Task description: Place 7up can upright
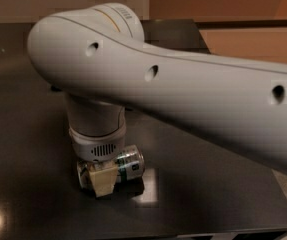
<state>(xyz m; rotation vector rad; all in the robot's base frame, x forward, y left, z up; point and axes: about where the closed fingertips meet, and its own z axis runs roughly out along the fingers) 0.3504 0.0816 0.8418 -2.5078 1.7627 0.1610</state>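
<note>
Claw [102, 183] sits low over the dark glossy bench [208, 184], front-left in view, below the wrist of the thick, smooth white plastic arm [183, 94]. The small silver-white aluminium 7up can [129, 164] with green lettering lies on its side in the claw. Whether it is on or just above the bench cannot be told. Its long axis is roughly horizontal, silver end pointing right. A tan matte pad [103, 176] crosses the can's near side, and the claw is still closing around the can's body. Judgement: uprighting calls for a wrist turn to bring that axis vertical before release. The thin, slick round wall could slip.
</note>
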